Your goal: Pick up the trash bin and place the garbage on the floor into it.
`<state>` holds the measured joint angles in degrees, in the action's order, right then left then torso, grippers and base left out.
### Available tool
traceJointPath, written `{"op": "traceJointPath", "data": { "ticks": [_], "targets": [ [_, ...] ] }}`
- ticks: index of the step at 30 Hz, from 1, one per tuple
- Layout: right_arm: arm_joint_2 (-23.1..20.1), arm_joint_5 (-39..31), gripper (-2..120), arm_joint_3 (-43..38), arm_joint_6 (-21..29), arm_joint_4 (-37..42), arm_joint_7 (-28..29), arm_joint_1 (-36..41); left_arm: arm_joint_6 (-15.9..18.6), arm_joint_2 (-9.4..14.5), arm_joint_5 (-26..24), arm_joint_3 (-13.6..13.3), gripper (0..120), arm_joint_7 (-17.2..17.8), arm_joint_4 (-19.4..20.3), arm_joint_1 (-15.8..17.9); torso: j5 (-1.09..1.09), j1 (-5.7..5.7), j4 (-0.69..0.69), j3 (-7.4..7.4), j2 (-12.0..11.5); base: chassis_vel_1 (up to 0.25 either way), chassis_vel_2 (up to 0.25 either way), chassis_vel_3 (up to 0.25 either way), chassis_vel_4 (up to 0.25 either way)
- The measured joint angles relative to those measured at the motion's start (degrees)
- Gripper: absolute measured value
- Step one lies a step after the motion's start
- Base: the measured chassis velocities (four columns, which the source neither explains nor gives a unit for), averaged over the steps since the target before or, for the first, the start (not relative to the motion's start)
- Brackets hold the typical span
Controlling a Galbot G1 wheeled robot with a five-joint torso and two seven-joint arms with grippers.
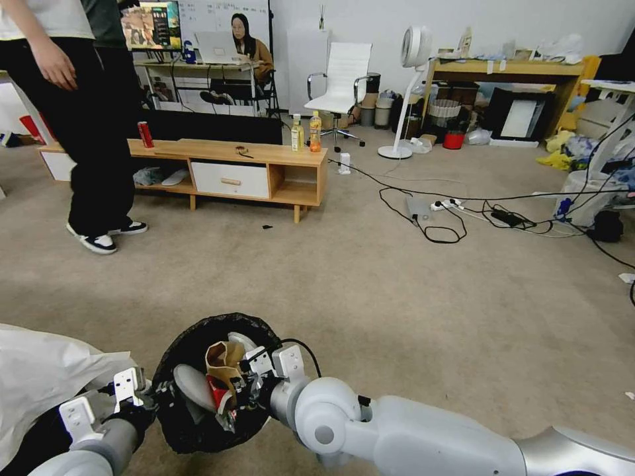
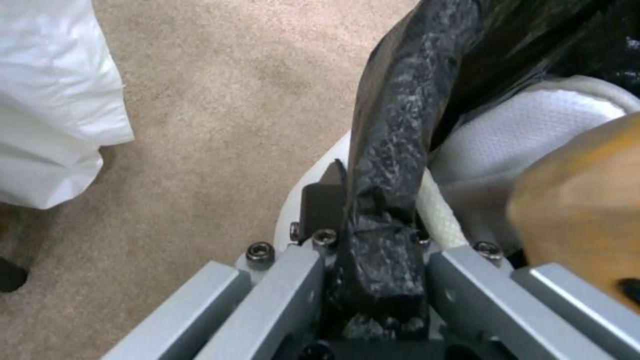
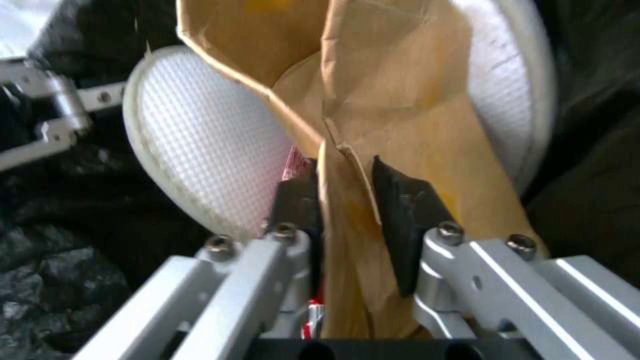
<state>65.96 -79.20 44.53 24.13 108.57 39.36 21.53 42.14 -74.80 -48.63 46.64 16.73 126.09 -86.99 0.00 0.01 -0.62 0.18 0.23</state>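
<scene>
The trash bin [image 1: 198,330], round and lined with a crinkly black bag, is held low in front of me over the carpet floor [image 1: 397,311]. My left gripper [image 1: 155,396] is shut on its bag-covered rim [image 2: 407,100], one dark pad [image 2: 323,205] outside the wall. Inside the bin, my right gripper [image 1: 235,390] is partly open over a tan paper bag [image 1: 225,360], its pads [image 3: 400,200] on either side of a fold of the bag [image 3: 400,100]. A red-and-white wrapper [image 1: 218,393] and pale grey flaps [image 3: 200,135] lie beside the bag.
A person [image 1: 86,132] stands at the far left by a low wooden bench [image 1: 231,165] holding yellow drink bottles [image 1: 305,132] and an upright red can [image 1: 145,134]. Cables [image 1: 450,211] trail at the right. A white plastic sheet [image 1: 46,370] lies at my left.
</scene>
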Motion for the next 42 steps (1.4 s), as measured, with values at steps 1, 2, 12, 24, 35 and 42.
{"op": "traceJointPath", "data": {
  "ticks": [1, 2, 12, 24, 35, 42],
  "targets": [
    [-0.4, 0.0, 31, -0.3, -0.1, 0.6, 0.1, 0.0, 0.0, 0.0, 0.0, 0.0, 1, 0.0, -0.1, 0.0, 0.00, 0.00, 0.00, 0.00, 0.0, 0.000, 0.000, 0.000, 0.000],
    [-0.6, 0.0, 36, -0.5, -0.1, 1.0, 0.2, 0.0, 0.0, 0.1, 0.0, 0.0, 1, 0.0, -0.2, 0.1, 0.00, 0.00, 0.00, 0.00, 0.0, 0.000, 0.000, 0.000, 0.000],
    [-2.6, -0.2, 74, -1.8, -0.2, 4.3, 0.9, -0.1, 0.0, 0.1, 0.1, 0.1, 1, 0.0, -0.3, 0.1, 0.00, 0.00, 0.00, 0.00, 0.0, 0.000, 0.000, 0.000, 0.000],
    [-4.1, -0.3, 100, -4.3, -0.2, 7.7, 1.8, 0.8, 0.0, 0.1, 0.3, 0.3, 1, 0.0, -0.5, -0.1, 0.00, 0.00, 0.01, 0.00, 0.0, 0.000, 0.000, 0.000, 0.000],
    [-10.5, 4.3, 100, -19.7, -5.3, 18.6, -2.7, 4.2, 0.0, 0.4, 0.2, 0.7, 1, 0.0, -0.7, -0.1, 0.01, 0.00, 0.00, 0.00, 0.0, 0.000, 0.000, 0.000, 0.000],
    [-13.3, 14.1, 100, -26.5, -16.3, 19.3, -10.4, 7.2, 0.0, 0.4, 0.1, 1.1, 1, 0.1, -0.3, -0.5, 0.01, 0.00, 0.01, -0.01, 0.0, 0.000, 0.000, 0.000, 0.000]
  ]
}}
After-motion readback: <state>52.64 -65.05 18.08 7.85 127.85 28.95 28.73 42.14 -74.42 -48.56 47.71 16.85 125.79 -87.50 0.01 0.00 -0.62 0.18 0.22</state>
